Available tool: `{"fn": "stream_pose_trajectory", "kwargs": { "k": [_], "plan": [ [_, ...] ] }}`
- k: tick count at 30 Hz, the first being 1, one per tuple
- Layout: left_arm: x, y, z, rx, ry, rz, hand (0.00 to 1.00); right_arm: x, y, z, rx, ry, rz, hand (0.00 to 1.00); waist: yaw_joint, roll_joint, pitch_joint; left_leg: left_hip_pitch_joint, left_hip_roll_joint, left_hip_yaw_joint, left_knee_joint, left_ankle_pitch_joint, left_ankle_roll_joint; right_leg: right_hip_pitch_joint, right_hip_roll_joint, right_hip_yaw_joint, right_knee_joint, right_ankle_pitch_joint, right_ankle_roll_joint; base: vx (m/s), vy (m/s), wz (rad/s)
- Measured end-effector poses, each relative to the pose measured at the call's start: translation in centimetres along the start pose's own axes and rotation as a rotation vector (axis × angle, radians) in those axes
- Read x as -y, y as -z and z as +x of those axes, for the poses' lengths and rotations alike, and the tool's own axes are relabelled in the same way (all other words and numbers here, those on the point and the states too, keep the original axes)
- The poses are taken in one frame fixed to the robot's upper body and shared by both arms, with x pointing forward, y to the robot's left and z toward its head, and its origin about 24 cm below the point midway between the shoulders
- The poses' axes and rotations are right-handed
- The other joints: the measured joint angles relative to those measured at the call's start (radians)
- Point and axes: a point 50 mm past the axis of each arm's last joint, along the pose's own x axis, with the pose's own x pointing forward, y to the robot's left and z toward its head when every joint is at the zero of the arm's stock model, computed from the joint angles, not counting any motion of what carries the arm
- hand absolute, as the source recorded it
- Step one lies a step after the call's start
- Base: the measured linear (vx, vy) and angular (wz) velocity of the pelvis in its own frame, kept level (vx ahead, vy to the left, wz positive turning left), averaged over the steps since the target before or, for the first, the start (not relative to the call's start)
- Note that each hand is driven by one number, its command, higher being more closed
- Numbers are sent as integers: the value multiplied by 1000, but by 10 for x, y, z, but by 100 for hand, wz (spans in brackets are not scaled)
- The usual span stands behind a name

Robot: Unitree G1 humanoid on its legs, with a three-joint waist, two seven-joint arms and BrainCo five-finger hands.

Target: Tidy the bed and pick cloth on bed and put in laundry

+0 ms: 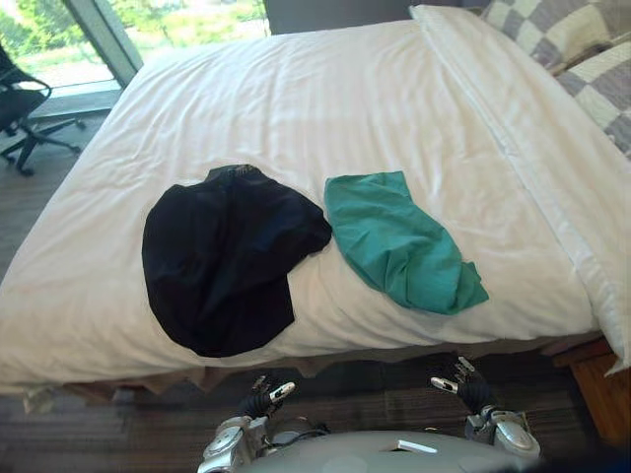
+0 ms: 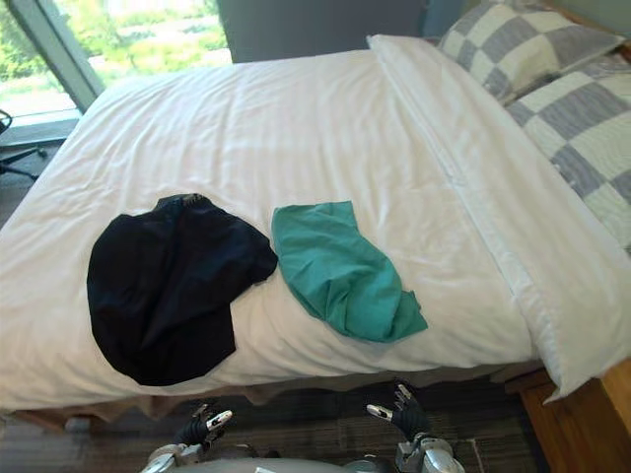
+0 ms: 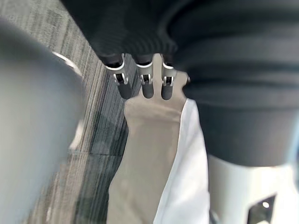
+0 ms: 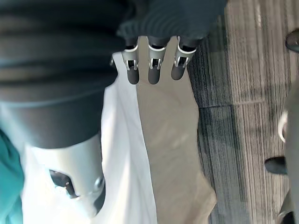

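A black cloth [image 1: 222,261] lies spread on the near left part of the white bed [image 1: 325,108]. A green cloth [image 1: 399,241] lies crumpled just to its right, with their edges almost touching. Both sit close to the bed's near edge. My left hand [image 1: 261,399] hangs low in front of the bed, below the black cloth, fingers [image 3: 147,86] straight and holding nothing. My right hand [image 1: 463,386] hangs likewise below the green cloth, its fingers [image 4: 154,67] straight and empty. An edge of the green cloth [image 4: 9,186] shows in the right wrist view.
Checked pillows [image 2: 552,69] lie at the bed's far right, beside a folded-back band of duvet [image 1: 513,128]. A black office chair [image 1: 20,99] stands by the window at the far left. A wooden piece [image 1: 601,384] stands at the bed's near right corner. Striped carpet [image 4: 243,93] lies underfoot.
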Motion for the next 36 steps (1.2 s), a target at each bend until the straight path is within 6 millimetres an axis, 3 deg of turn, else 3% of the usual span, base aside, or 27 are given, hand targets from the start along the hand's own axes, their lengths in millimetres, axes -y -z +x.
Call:
{"fn": "stream_pose_trajectory", "kwargs": {
  "k": [2, 3, 5, 6, 8, 12, 18, 22, 26, 28, 30, 32, 33, 34, 36],
  "plan": [
    [-7, 3, -2, -22, -33, 10, 0, -14, 6, 1, -10, -37, 17, 0, 10, -12, 1, 24, 4, 5, -70, 27, 15, -18, 19, -18, 11, 16, -27, -133, 82, -25],
    [-12, 5, -4, -33, -61, 1, 0, -19, 8, 0, 0, -62, 1, 0, 8, -25, -10, 25, 12, 4, -134, 60, 12, -49, 39, -31, 19, 16, -72, -172, 27, -11],
    [-20, 4, -7, -34, -79, -8, 0, -26, 9, 0, 14, -94, -33, 0, 7, -45, -15, 18, 30, -6, -181, 92, 3, -78, 97, 17, 39, -38, -98, -162, -59, 7],
    [-22, 3, -7, -36, -81, -4, 0, -29, 8, 0, 21, -116, -61, 0, 0, -51, -14, 17, 34, -18, -209, 113, 2, -80, 149, 59, 39, -88, -102, -121, -131, 20],
    [-24, 2, -7, -36, -88, 0, 0, -31, 7, 0, 27, -135, -87, 0, -1, -57, -9, 15, 14, -24, -237, 142, -1, -62, 163, 65, -5, -153, -93, -101, -128, 16],
    [-11, 10, -5, -57, -98, -36, 0, -24, -4, 2, 48, -157, -184, 0, -7, -14, -6, 21, 25, -30, -237, 167, -4, -62, 181, 51, -8, -153, -93, -32, -56, 8],
    [-13, 9, -5, -37, -97, -28, 0, -24, 0, 8, -44, -131, -204, 0, 1, -25, -7, 27, 44, -47, -236, 166, -18, -33, 204, 30, -29, -154, -98, 62, -63, 8],
    [-13, -3, -3, 24, -92, -19, 0, -21, -2, 12, -79, -128, -199, 0, 8, -44, 25, -32, 42, -7, -38, 88, -5, -21, 166, 57, -7, -153, -98, 69, 38, -21],
    [-8, -6, -1, 35, -66, -2, 0, -10, -5, 11, -91, -101, -208, 0, 8, -27, 33, -71, 21, -4, 9, 92, -2, -47, 120, 58, 4, -153, -93, -17, 69, -3],
    [-6, -9, 0, 44, -47, -6, 0, -4, -11, 12, -68, -82, -191, 0, 8, -40, 43, -109, 18, -27, 66, 68, -12, -56, 86, 58, -3, -140, -74, -36, 76, 5],
    [-2, -3, 0, 29, -31, -13, 0, 14, -14, 6, -65, -53, -214, 0, 3, -4, 32, -118, 98, -58, 121, 23, -21, -54, 66, 66, 1, -126, -51, -12, 122, -7],
    [7, 1, 1, 22, -11, -28, 0, 21, -19, 5, -38, -34, -220, 0, -2, 40, 31, -95, 156, -83, 92, 46, -39, -59, 61, 76, -2, -108, -18, 12, 313, -21],
    [12, 3, 2, 13, 5, -22, 0, 21, -20, 5, -24, -31, -215, 0, -4, 48, 30, -72, 145, -89, 50, -5, -90, -61, 43, 84, -9, -93, 12, 28, 469, -8],
    [8, -5, 4, 26, 6, 11, 0, 14, -18, 7, -14, -38, -189, 0, -8, 19, 34, -57, 106, -76, 32, 0, -79, -56, 8, 84, -9, -75, 25, 20, 401, -5],
    [-2, -9, 1, 29, -17, 41, 0, -8, -9, 8, -9, -83, -143, 0, -2, -9, 34, -34, 80, -66, -1, 11, -65, -59, -11, 79, -9, -21, -3, -7, 254, -12]
  ]
}}
